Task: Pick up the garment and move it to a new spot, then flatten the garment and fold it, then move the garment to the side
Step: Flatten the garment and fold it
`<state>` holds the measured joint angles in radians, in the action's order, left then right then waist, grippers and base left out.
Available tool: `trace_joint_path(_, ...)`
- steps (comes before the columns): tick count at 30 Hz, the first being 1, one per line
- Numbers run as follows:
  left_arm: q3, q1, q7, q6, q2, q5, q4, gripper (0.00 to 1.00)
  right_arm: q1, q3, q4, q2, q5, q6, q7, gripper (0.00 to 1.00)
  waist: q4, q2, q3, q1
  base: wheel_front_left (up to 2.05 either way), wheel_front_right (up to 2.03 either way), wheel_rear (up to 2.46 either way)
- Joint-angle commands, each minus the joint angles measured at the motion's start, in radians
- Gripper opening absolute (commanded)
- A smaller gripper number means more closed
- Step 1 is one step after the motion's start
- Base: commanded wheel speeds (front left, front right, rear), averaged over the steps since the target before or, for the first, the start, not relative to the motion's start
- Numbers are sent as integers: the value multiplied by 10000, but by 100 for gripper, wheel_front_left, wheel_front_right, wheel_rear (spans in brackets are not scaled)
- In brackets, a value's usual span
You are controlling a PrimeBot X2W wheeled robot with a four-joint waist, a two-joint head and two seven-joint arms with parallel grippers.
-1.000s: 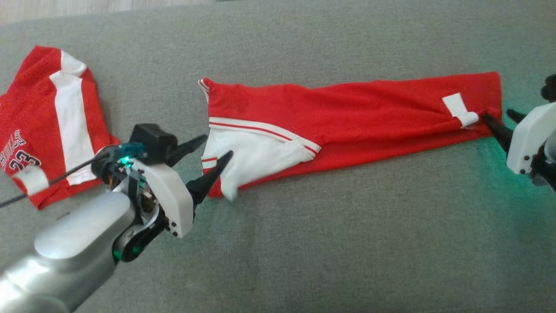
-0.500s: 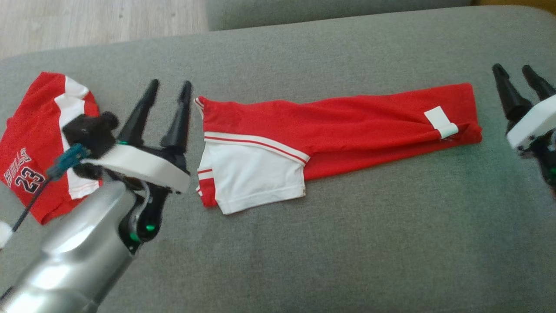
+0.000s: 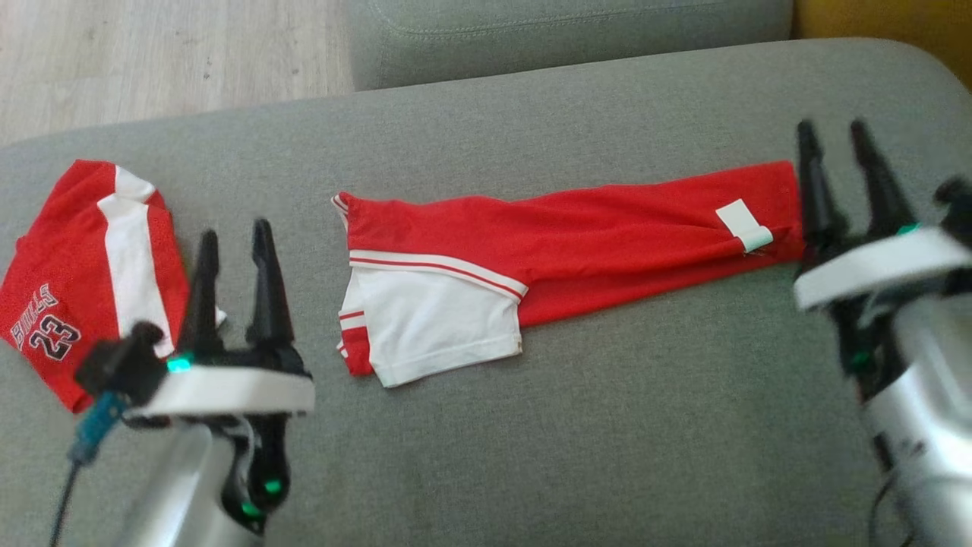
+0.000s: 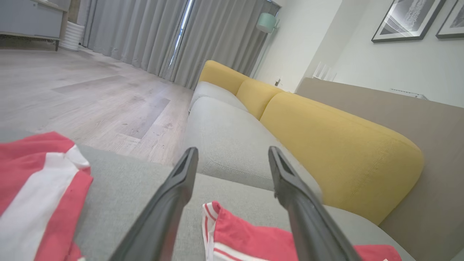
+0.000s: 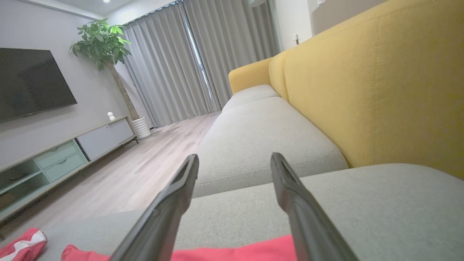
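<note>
At the far left of the head view a folded red jersey (image 3: pixel 83 273) with a white stripe and the number 23 lies on the grey sofa cushion (image 3: pixel 607 441). Pale wooden floor (image 3: pixel 152 61) shows in the upper left corner.

Just right of the jersey, at lower left, the left gripper (image 3: pixel 235 230) points up the frame. Its two dark fingers stand apart with nothing in their grip. In the left wrist view those fingers are spread wide with the end of a red-and-white garment showing low between them, with the jersey at the lower left.

In the middle of the head view the red-and-white garment (image 3: pixel 577 243) lies flat on the cushion, folded into a long strip that runs from centre left to the right and rises slightly. Its left end carries a white panel (image 3: pixel 433 323) edged with striped trim. A small white tag (image 3: pixel 744 226) sits near its right end. It is well apart from the jersey, and neither gripper has hold of it.

At the right the right gripper (image 3: pixel 831 128) also points up the frame, fingers wide apart and empty. Its inner finger crosses in front of the garment's right end. The right wrist view shows red cloth low between the fingers, and I cannot tell whether they touch it.

A yellow backrest (image 3: pixel 881 19) fills the upper right corner
</note>
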<state>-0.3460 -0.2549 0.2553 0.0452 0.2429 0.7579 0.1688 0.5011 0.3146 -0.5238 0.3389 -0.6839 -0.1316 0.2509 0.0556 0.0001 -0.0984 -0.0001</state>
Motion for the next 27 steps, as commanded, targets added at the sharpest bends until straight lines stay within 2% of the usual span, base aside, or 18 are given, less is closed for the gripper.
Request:
trace_joint_path(1, 460, -289, 63, -64, 102, -128, -340, 100, -138, 49, 360, -84, 210, 9, 103, 100, -6, -1, 12, 1, 0, 0, 0)
trace_joint_path(6, 905, 426, 63, -683, -645, -1264, -47, 100, -1549, -1135, 1110, -1486, 1864, 9, 106, 100, -104, -1, 51, 1, 0, 0, 0)
trace_joint_path(10, 1271, 625, 64, -1049, -1155, -1823, 193, 100, -2064, -1599, 1447, -2022, 2680, 9, 107, 100, -167, -1, -38, 1, 0, 0, 0)
trace_joint_path(20, 1515, 19, 64, -1561, -1663, -2453, 447, 100, -1386, -2425, 1606, -1979, 3262, 9, -376, 100, -376, -1, -864, 1, 0, 0, 0)
trace_joint_path(27, 1405, -409, 64, -1699, -1765, -2595, 678, 100, -274, -4479, 107, -2108, 4255, 9, -1372, 100, -715, -1, -1543, 1, 0, 0, 0)
